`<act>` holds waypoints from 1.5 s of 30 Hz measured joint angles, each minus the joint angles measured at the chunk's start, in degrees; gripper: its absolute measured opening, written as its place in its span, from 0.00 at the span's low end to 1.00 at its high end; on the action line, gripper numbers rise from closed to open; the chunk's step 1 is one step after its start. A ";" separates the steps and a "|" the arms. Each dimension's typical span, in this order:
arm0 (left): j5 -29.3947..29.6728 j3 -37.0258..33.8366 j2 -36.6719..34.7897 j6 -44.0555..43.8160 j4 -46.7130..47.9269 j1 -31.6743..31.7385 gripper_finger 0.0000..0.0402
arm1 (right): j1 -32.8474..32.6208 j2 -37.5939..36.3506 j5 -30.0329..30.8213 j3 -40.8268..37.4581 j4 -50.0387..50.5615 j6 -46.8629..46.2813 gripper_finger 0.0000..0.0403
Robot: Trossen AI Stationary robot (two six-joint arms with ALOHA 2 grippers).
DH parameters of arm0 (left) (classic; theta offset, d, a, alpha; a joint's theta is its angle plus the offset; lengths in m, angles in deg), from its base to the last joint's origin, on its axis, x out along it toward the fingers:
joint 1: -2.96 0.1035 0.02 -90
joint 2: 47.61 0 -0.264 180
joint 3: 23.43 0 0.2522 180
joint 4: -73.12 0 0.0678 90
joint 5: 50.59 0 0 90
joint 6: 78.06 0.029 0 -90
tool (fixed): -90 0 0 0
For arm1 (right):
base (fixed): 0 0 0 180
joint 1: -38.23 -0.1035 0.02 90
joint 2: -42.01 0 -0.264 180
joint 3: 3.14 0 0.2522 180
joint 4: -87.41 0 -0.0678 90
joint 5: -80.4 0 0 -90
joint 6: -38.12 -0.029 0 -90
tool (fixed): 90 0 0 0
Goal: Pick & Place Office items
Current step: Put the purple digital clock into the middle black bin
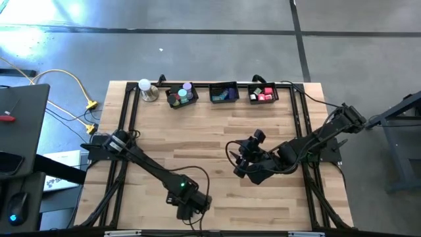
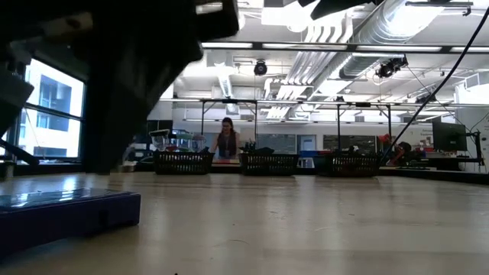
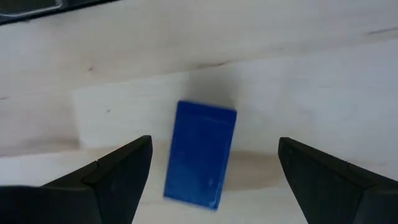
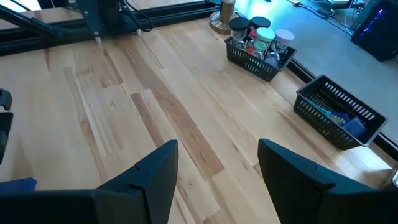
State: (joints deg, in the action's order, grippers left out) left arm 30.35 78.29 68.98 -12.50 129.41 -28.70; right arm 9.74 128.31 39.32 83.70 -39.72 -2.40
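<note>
Blue block (image 3: pixel 200 154) lies btwn left gripper's (image 3: pixel 211 180) spread fingers, untouched.

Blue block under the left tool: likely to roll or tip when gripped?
The blue block lies flat on the table, so rolling seems unlikely. Its straight edges suggest a stiff body. It sits askew between the open left tool, so it may twist.

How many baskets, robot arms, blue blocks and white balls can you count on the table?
Black mesh baskets: 3
Dark robot arms: 2
Blue rectangular block: 1
White ball on metal base: 1
Total: 7
</note>
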 joint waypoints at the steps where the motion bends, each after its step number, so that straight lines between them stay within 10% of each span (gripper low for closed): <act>1: -0.75 0.00 0.31 -0.09 -0.05 0.10 0.85 | 0.03 0.00 0.00 0.00 -0.23 0.00 0.52; 45: -5.90 0.07 2.69 -3.83 -0.58 2.15 0.81 | -0.02 0.00 -2.86 0.04 -1.85 -0.43 0.52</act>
State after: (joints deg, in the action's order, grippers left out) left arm 24.45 78.36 71.67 -16.33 128.83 -26.55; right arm 9.72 128.31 36.46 83.74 -41.57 -2.83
